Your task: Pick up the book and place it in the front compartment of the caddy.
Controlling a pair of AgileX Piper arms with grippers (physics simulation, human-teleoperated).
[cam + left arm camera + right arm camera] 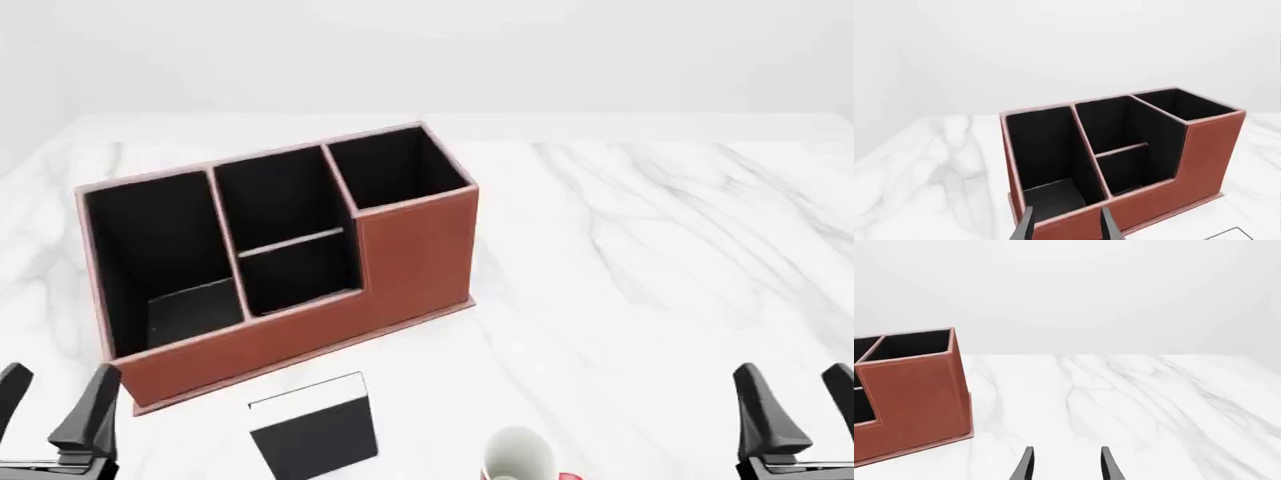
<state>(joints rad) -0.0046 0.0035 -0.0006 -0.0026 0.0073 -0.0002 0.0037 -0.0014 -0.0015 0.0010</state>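
Left wrist view: our left gripper [1066,225] shows two parted fingers holding nothing. The caddy [1201,155] stands just ahead of them, its pockets open toward us; a pale corner at the frame's edge may be the book [1231,233].
Front view: the book [314,425] stands upright, nearer our left gripper [54,415] than our right gripper [797,410], so we judge the left arm suits the pick. The front compartment [300,275] sits just beyond the book, behind the low wall. A mug [518,458] stands beside the book.
Right wrist view: right fingers spread, empty; bare table [1154,405] ahead, caddy off to one side.
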